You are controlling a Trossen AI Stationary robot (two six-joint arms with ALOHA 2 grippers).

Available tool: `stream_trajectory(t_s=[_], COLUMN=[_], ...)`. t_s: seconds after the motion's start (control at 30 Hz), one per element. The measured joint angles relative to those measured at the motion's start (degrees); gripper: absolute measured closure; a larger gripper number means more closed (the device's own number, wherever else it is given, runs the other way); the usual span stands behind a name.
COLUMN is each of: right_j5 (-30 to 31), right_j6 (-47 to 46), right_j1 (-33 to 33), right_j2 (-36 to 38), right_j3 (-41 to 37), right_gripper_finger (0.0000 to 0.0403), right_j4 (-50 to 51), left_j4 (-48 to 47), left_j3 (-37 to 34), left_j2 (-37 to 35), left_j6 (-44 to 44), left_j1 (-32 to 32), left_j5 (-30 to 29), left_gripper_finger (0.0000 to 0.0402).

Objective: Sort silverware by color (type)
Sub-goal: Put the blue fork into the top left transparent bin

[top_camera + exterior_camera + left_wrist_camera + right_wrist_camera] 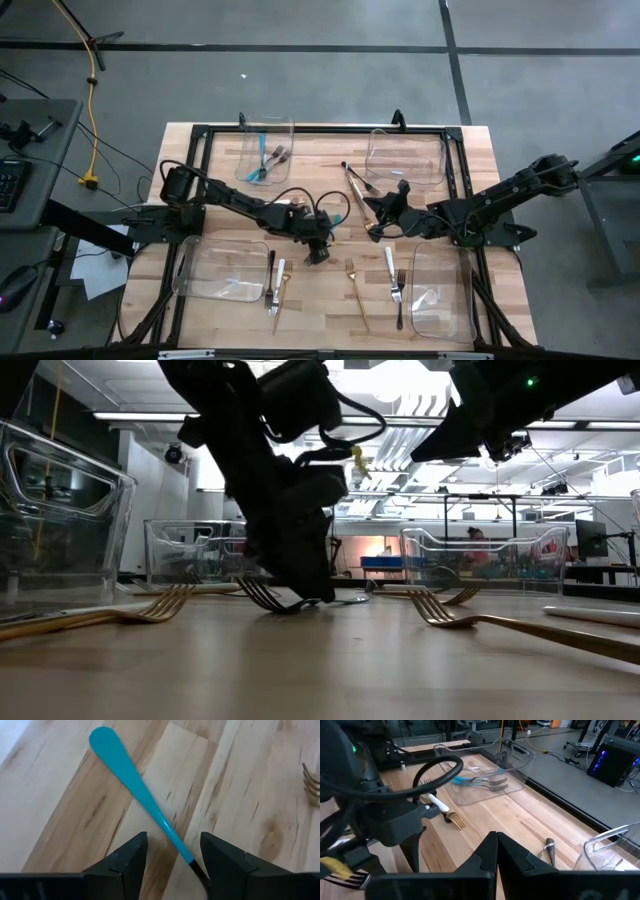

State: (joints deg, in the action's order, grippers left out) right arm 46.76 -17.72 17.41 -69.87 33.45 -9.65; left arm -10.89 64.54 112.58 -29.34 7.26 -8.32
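Observation:
A teal-handled piece of silverware (140,790) lies flat on the wooden table, its dark steel end toward my left gripper. My left gripper (173,840) is open and low over it near the table's middle (318,252). One finger stands on each side of the handle's thin end. In the low view the fingers reach down to the table by a fork head (272,600). My right gripper (496,840) is shut with nothing in it and hovers above the table just right of centre (375,228). My left gripper comes slanting down from the table's left with the teal handle's thin end (185,854) between its open fingers. The handle runs close along one finger (215,860). Whether it touches that finger, I cannot tell.
Clear bins stand at the four corners; the far left one (265,152) holds teal forks. Gold, white-handled and dark forks lie along the near edge (355,290), with a gold fork head (312,785) close by. Dark utensils (357,185) lie toward the far side.

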Motion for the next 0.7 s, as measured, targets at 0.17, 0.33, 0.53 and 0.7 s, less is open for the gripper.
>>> stream_trajectory(t_s=[0.17, 0.33, 0.53, 0.7], right_j5=[0.0, 0.0, 0.0, 0.0], right_j6=[0.2, 0.2, 0.2, 0.2], right_j1=[0.0, 0.0, 0.0, 0.0], right_j2=[0.0, 0.0, 0.0, 0.0], right_j3=[0.0, 0.0, 0.0, 0.0], right_gripper_finger=[0.0402, 0.0402, 0.0402, 0.0402], right_j4=[-0.1, 0.0, 0.0, -0.1], left_j4=[0.6, -0.4, -1.8, -2.2], left_j3=[0.1, 0.9, 1.2, 1.3], left_j2=[0.4, 0.7, 0.8, 0.7], left_j6=[2.7, 6.5, 9.8, 12.4], left_j1=[-0.6, -0.7, -0.7, -0.9], left_j5=[0.5, 0.3, -1.4, -1.9], left_gripper_finger=[0.0223, 0.0245, 0.0333, 0.0389])
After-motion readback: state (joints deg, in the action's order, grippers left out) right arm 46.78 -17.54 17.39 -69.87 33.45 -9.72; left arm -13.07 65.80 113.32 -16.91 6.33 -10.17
